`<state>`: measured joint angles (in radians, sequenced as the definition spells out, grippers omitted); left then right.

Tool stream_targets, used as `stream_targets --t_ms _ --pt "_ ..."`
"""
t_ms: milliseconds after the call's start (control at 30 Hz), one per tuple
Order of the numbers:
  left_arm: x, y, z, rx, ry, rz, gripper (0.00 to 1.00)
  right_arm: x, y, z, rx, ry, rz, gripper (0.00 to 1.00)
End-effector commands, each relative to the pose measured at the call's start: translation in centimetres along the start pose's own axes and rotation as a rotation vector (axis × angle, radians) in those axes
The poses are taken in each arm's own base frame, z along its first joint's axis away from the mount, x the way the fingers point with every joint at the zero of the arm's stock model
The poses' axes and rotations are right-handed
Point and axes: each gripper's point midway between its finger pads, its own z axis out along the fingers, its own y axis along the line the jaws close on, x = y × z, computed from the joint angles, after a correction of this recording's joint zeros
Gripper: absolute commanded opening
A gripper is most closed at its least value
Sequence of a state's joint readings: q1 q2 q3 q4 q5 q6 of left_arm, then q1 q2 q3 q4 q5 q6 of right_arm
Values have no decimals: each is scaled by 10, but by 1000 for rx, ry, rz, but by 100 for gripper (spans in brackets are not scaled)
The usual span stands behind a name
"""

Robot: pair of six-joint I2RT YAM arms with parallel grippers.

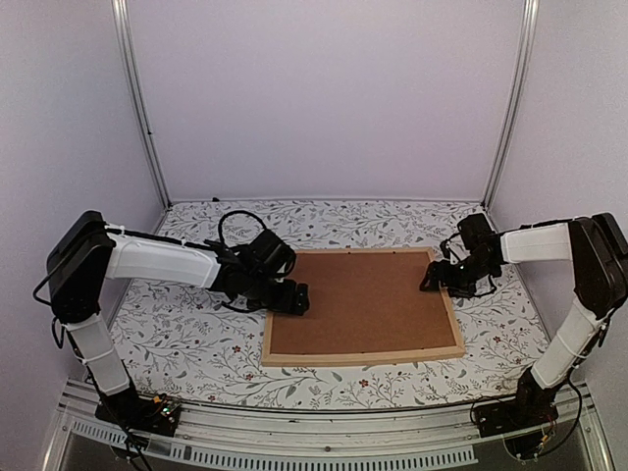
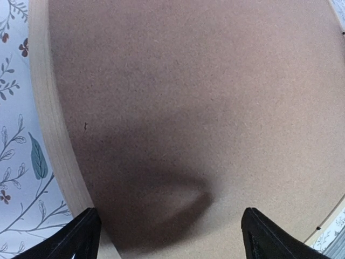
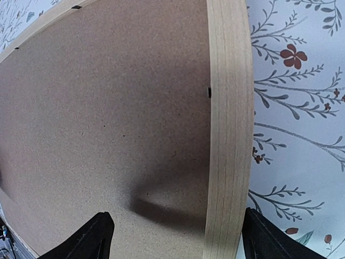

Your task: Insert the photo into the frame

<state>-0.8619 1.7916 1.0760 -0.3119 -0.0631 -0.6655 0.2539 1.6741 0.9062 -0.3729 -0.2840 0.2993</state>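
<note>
The frame (image 1: 363,355), thin light wood strips, lies flat on the table with a plain brown backing board (image 1: 358,299) filling it. The photo is hidden. My left gripper (image 1: 294,299) hovers open over the frame's left side. In the left wrist view the left gripper (image 2: 170,226) stands wide above the board (image 2: 188,97), just inside the left strip (image 2: 51,124). My right gripper (image 1: 434,280) is open over the frame's right side. In the right wrist view the right gripper (image 3: 177,226) straddles the right strip (image 3: 229,108) and the board's edge (image 3: 108,108), holding nothing.
A floral tablecloth (image 1: 186,343) covers the table around the frame. Metal posts (image 1: 142,108) (image 1: 510,108) stand at the back corners against pale walls. A metal rail (image 1: 314,437) runs along the near edge between the arm bases.
</note>
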Motion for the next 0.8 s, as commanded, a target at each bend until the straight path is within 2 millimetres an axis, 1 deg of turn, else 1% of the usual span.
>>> stream_targets --t_ms 0,133,267,367,533,767 --pt "11 -22 5 130 42 -13 92 8 23 3 -136 10 18 85" --pt "12 -40 5 235 48 -25 90 16 33 9 -166 31 17 84" --pt "12 -46 6 273 51 -36 90 22 38 14 -175 47 15 84" --pt "6 -48 -1 286 26 -41 90 24 40 14 -179 50 19 84" --pt "-14 -49 -21 324 -38 -63 90 23 41 11 -180 40 23 84" --pt "-37 -57 -50 474 -111 -115 89 21 45 6 -190 33 21 84"
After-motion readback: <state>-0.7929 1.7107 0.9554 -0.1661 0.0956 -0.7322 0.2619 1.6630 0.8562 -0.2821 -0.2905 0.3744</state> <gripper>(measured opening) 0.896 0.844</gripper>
